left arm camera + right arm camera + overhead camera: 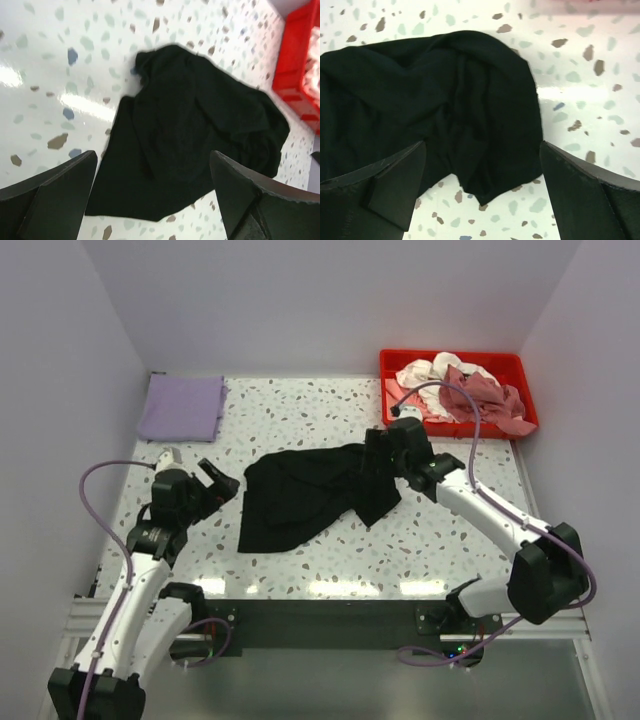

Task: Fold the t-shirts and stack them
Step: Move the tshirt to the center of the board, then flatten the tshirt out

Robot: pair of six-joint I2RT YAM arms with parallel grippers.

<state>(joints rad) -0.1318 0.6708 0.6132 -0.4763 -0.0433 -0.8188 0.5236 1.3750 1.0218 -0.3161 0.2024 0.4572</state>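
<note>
Black shirt (300,498) is lying crumpled around the middle of the counter (300,410). Left tool (213,482) sits just off its left side, spread wide with nothing in it. Right tool (383,452) is over the shirt's right end, also wide apart and empty. Lavender shirt (182,407) lies folded in the far left corner. Pink and white shirts (460,390) are heaped in the red tray (400,356) at the far right.

Black t-shirt (310,495), rumpled, unfolded, at centre. Lavender t-shirt (182,407), folded flat, far left. White, pink and dusty-rose t-shirts (470,392), heaped far right.
</note>
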